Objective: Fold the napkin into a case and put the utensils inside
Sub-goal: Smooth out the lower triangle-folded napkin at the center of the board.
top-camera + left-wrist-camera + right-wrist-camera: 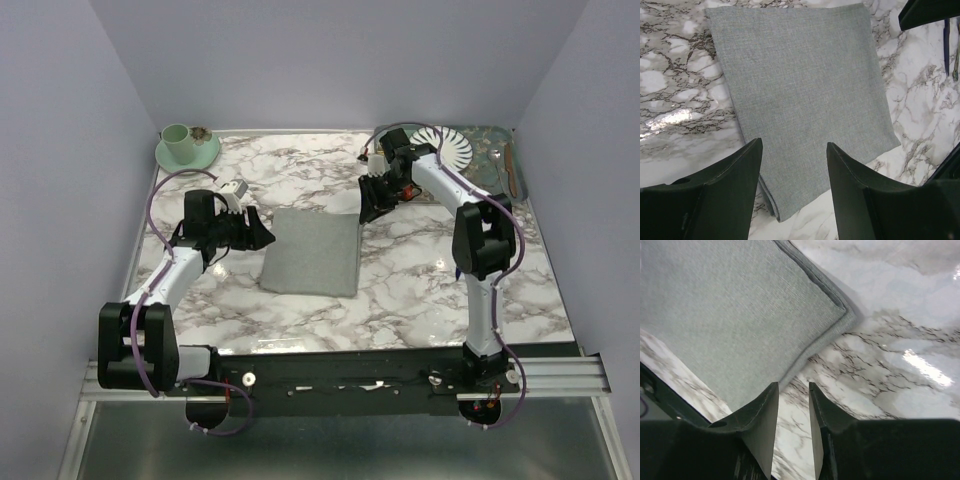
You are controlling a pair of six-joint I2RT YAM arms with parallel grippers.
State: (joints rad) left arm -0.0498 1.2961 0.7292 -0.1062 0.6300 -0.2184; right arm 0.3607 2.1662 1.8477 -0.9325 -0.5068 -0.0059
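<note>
1. plain mid-grey woven cloth napkin (312, 250): folded into a flat rectangle on the white marble table (420, 290), lying between the 2 grippers, with doubled layers showing along its edges.
2. left gripper (262, 235): jaws well apart and holding nothing. 1 napkin corner sits below the gap between the fingers, with the rest of the cloth spreading out ahead of the tips.
3. right gripper (367, 213): jaws narrowly apart, clamped on nothing, only bare marble in the gap. a layered napkin corner lies just ahead of the tips and runs alongside 1 finger; contact not clear.
4. slim cutlery utensils (508, 166): well off to the right gripper's outer side, on the green patterned tray (485, 132) beside the white striped plate (447, 148). colours too small to tell.
5. handling, as a judgement: soft, light, limp and matte, with no fragility. likely to sag, and to peel open if lifted by 1 layer only.
6. best hold, probably: pinch the hem at the corner nearest each set of fingertips, catching every layer, with 1 finger slid under against the slick marble.
</note>
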